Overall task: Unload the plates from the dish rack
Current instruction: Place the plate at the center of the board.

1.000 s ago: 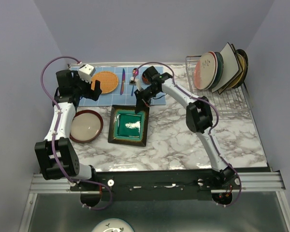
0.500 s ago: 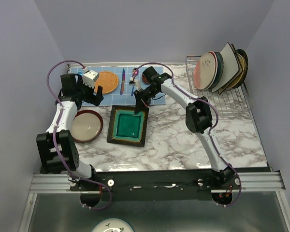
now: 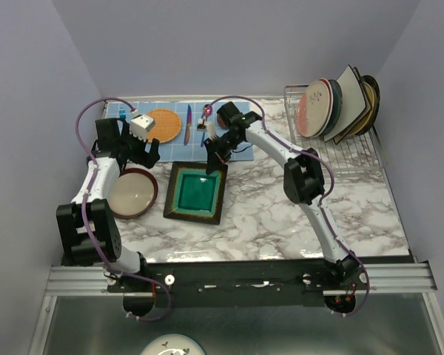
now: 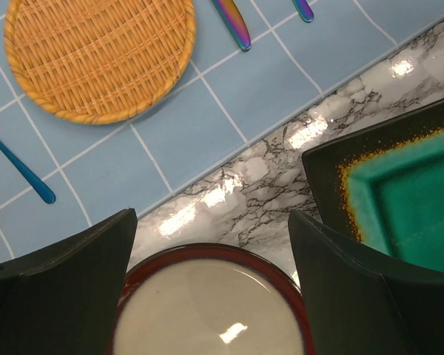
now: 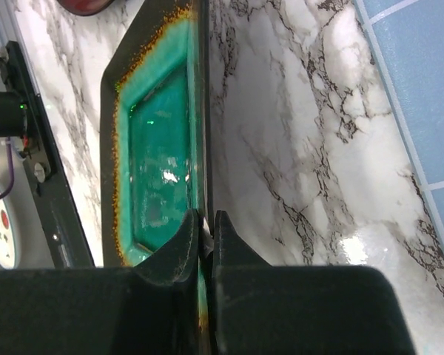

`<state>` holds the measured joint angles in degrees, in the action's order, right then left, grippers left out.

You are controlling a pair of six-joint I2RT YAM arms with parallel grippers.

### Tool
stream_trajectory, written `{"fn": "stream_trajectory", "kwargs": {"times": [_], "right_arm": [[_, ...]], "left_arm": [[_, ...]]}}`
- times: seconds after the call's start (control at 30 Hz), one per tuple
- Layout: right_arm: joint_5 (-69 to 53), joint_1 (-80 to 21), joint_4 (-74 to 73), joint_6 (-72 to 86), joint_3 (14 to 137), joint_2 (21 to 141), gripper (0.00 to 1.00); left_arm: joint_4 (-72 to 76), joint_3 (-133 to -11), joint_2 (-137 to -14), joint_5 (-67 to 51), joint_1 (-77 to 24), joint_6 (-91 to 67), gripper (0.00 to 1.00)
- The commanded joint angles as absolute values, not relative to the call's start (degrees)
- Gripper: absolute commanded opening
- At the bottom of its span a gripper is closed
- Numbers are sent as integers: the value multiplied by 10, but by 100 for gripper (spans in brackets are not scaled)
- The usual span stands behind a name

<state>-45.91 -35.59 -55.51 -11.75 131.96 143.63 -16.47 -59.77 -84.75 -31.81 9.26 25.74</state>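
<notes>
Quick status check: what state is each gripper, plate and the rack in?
teal plate: on the table, rim gripped.
red-rimmed plate: flat on the table, ungripped.
right gripper: shut on teal plate.
left gripper: open, over red-rimmed plate.
dish rack: several plates standing in it.

Robot lab cell dressed as a kitchen counter, not a real kitchen. Plain lavender partition walls [image 3: 229, 44] box in three sides. White grey-veined marble-look tabletop [image 3: 281, 214]; ribbed aluminium rail [image 3: 399, 277] along its near edge, cabled robot arms [image 3: 311, 200] mounted there. Kitchen props: silver wire dish rack [image 3: 351, 154] with upright plates [image 3: 314, 107], blue tile-pattern placemat [image 4: 192, 133], iridescent cutlery [image 3: 187, 124]
</notes>
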Motion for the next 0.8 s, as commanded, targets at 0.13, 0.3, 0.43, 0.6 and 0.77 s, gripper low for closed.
{"fn": "stream_trajectory", "kwargs": {"times": [0.13,0.3,0.43,0.6,0.77], "right_arm": [[-267,-367,-536,-147,1316,1470,22],[-260,-367,-541,-144,1313,1470,24],[-247,-367,-548,-143,1308,1470,29],[-233,-366,-548,-139,1303,1467,25],[-227,-366,-553,-134,1301,1467,28]], "left_arm": [[-180,-597,-817,-337,90,269,92],[-184,-599,-811,-338,89,269,92],[-189,-599,-811,-337,87,272,92],[-228,-606,-819,-346,74,279,92],[-273,-592,-818,-313,42,314,92]]}}
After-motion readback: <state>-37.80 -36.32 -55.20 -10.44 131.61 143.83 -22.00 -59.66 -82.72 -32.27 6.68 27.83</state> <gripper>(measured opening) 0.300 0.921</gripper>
